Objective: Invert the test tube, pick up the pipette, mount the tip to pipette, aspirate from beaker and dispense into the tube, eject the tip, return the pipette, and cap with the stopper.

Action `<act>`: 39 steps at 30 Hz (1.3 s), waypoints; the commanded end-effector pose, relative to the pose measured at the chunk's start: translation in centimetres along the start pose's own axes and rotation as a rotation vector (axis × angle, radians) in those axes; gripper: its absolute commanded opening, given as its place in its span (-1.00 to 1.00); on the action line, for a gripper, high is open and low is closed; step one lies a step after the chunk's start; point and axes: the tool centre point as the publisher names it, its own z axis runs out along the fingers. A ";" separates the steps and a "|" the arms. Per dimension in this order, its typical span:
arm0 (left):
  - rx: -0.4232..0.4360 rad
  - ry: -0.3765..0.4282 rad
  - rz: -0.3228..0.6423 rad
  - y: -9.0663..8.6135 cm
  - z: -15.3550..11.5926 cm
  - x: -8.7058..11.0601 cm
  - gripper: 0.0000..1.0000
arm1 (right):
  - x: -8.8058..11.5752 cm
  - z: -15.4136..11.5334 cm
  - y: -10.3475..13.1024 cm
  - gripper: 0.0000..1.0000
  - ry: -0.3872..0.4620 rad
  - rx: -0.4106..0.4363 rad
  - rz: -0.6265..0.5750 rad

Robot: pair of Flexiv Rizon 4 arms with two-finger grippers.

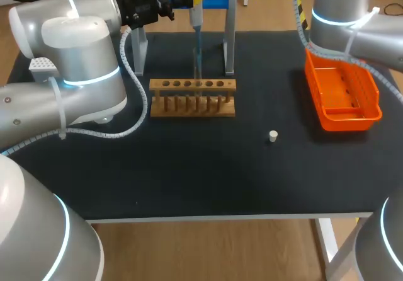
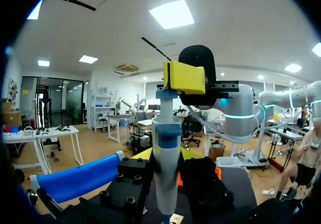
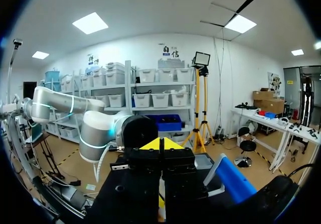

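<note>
Black matte surface (image 1: 189, 180) seen from above, with a robot arm coming in from each side.

At 9 o'clock the left arm (image 1: 82, 73), smooth silver-grey with a glowing cyan ring, reaches toward 12 o'clock. The left tool (image 2: 166, 158) is closed on the pipette (image 1: 196, 13), a slim white-and-blue plastic barrel held upright with one yellow-tipped finger on each side. The pipette's thin lower end points down into the wooden rack (image 1: 192, 98), a pale two-tier frame with a row of round holes, standing between the centre and 12 o'clock. A clear test tube (image 1: 198, 73) seems to stand in a middle hole under the pipette, though it is hard to make out. Behind the rack stands a grey metal stand (image 1: 230, 41) with a blue top bar.

This looks like the dispense step. To do it well, the pipette should stay plumb and centred in the tube's mouth. It should not scrape the wall or nudge the light rack, and the liquid should be released slowly.

At 4 o'clock from the rack lies the stopper (image 1: 272, 136), a small white cylinder, alone and well apart. At 2 o'clock sits a glossy orange plastic tray (image 1: 371, 101) with raised walls. Above it the right arm (image 1: 352, 16) comes in. The right tool (image 3: 161, 144) has its yellow tips pressed together with nothing between them.
</note>
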 end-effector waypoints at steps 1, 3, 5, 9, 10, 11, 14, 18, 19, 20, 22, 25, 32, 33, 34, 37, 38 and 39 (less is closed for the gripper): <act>0.005 -0.001 0.001 -0.2 0.1 -0.1 -1.00 | 0.2 -0.2 -0.7 -1.00 -0.001 0.000 0.004; 0.005 -0.001 0.001 -0.2 0.1 -0.1 -1.00 | 0.2 -0.2 -1.0 -1.00 -0.002 0.000 0.008; 0.005 -0.001 0.001 -0.2 0.1 -0.1 -1.00 | 0.3 -0.2 -1.1 -1.00 -0.004 0.000 0.013; 0.005 -0.001 0.001 -0.2 0.1 -0.1 -1.00 | 0.2 -0.3 -1.3 -1.00 -0.006 -0.001 0.020; 0.005 -0.001 0.001 -0.2 0.1 -0.1 -1.00 | 0.2 -0.3 -1.5 -1.00 -0.006 -0.001 0.022; 0.005 -0.001 0.001 -0.2 0.1 -0.1 -1.00 | 0.2 -0.4 -1.7 -1.00 -0.006 -0.001 0.024; 0.005 -0.001 0.001 -0.2 0.1 -0.1 -1.00 | 0.1 -0.4 -2.1 -1.00 -0.007 0.000 0.031; 0.005 -0.001 0.001 -0.2 0.1 -0.1 -1.00 | -0.1 -0.5 -2.5 -1.00 -0.008 0.001 0.038; 0.005 -0.001 0.001 -0.2 0.1 -0.1 -1.00 | -0.1 -0.5 -2.6 -1.00 -0.008 0.001 0.040; 0.005 -0.001 0.001 -0.2 0.1 -0.1 -1.00 | -0.1 -0.5 -2.6 -1.00 -0.008 0.002 0.041; 0.005 -0.001 0.001 -0.2 0.1 -0.1 -1.00 | -0.1 -0.5 -2.6 -1.00 -0.008 0.003 0.043; 0.005 -0.001 0.001 -0.2 0.1 -0.1 -1.00 | -0.5 -0.5 -2.4 -1.00 -0.001 -0.014 0.035; 0.005 -0.001 0.001 -0.2 0.1 -0.1 -1.00 | -0.3 -1.6 0.3 -1.00 0.006 -0.062 -0.048; 0.005 -0.001 0.001 -0.2 0.1 -0.1 -1.00 | -0.3 -1.9 0.4 -0.57 0.007 -0.059 -0.056; 0.005 -0.001 0.001 -0.2 0.1 -0.1 -1.00 | -0.2 -2.2 0.6 -0.14 0.005 -0.059 -0.060; 0.005 -0.001 0.001 -0.2 0.1 -0.1 -1.00 | 0.2 -3.5 0.7 1.00 -0.005 -0.065 -0.072; 0.005 -0.001 0.001 -0.2 0.1 -0.1 -1.00 | 0.3 -4.0 0.7 1.00 -0.007 -0.064 -0.075; 0.005 -0.001 0.001 -0.2 0.1 -0.1 -1.00 | 0.5 -4.5 0.6 1.00 -0.011 -0.066 -0.078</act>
